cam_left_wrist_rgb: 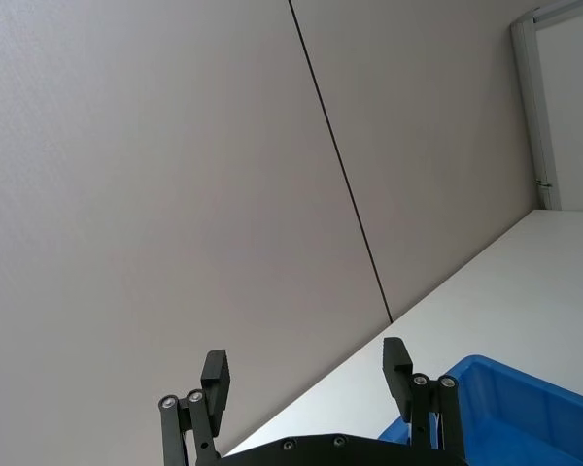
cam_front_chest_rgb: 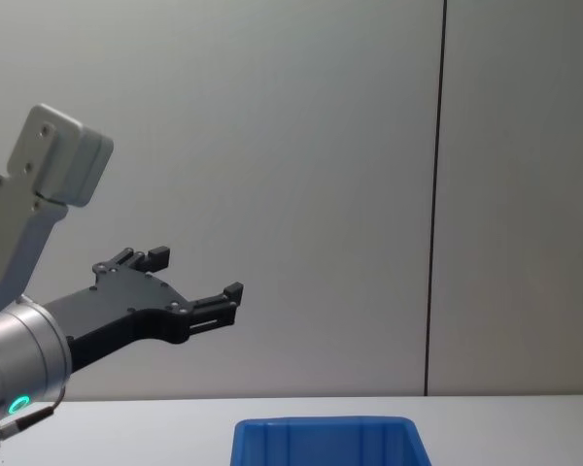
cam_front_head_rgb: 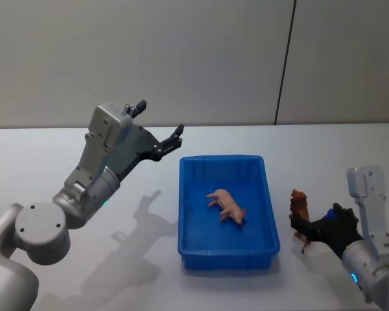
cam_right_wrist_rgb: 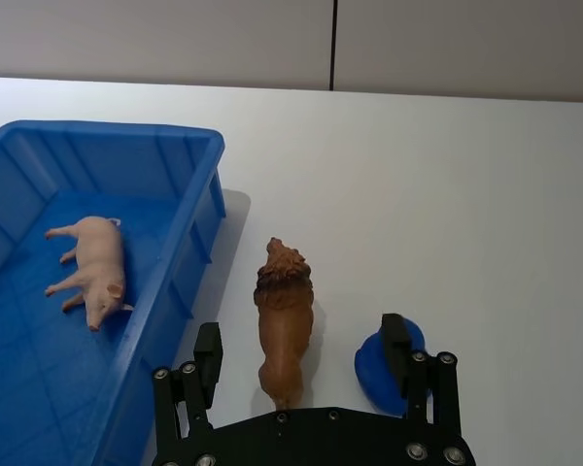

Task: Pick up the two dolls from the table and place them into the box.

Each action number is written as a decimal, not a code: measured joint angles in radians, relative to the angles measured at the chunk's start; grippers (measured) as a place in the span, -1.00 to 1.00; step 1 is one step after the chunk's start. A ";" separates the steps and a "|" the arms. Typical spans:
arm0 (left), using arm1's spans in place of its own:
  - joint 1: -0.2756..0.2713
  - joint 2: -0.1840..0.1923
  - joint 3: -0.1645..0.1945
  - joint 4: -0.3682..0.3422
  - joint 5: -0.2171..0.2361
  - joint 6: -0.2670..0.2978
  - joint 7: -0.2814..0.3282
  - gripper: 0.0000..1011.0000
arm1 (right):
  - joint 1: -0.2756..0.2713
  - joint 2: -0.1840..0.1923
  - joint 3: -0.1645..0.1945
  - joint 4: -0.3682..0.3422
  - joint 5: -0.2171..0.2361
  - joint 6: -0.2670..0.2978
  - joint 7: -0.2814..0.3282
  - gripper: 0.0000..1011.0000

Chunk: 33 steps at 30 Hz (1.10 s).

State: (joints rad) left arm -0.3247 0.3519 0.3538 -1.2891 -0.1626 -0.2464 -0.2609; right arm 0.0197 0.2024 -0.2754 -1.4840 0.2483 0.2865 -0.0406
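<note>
A pink pig doll [cam_front_head_rgb: 227, 206] [cam_right_wrist_rgb: 89, 267] lies on its side inside the blue box [cam_front_head_rgb: 189, 194] [cam_right_wrist_rgb: 189, 248] in the middle of the white table [cam_front_head_rgb: 52, 149]. A brown lion doll [cam_front_head_rgb: 299, 207] [cam_right_wrist_rgb: 284, 325] stands on the table just right of the box. My right gripper [cam_front_head_rgb: 306, 228] [cam_right_wrist_rgb: 301, 351] is low at the table and open, with one finger on each side of the lion's rear and a gap to each. My left gripper [cam_front_head_rgb: 160, 118] [cam_left_wrist_rgb: 306, 369] [cam_front_chest_rgb: 196, 273] is open, holds nothing, and is raised high to the left of the box.
A small round blue object [cam_right_wrist_rgb: 377, 374] lies on the table against the right gripper's finger, beside the lion. The box rim [cam_front_chest_rgb: 321, 425] shows low in the chest view. A grey wall with a dark vertical seam stands behind the table.
</note>
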 joint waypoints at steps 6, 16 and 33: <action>0.000 0.000 0.000 0.000 0.000 0.000 0.000 0.98 | 0.023 -0.015 0.000 0.047 0.007 -0.009 0.015 0.98; 0.000 0.000 0.000 0.000 0.000 0.000 0.000 0.98 | 0.058 -0.037 -0.003 0.116 0.005 -0.012 0.034 0.97; 0.000 0.000 0.000 0.000 0.000 0.000 0.000 0.98 | 0.098 -0.062 -0.010 0.190 -0.018 0.021 0.048 0.06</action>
State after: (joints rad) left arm -0.3247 0.3518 0.3539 -1.2889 -0.1627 -0.2463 -0.2610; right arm 0.1178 0.1401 -0.2851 -1.2937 0.2306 0.3077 0.0071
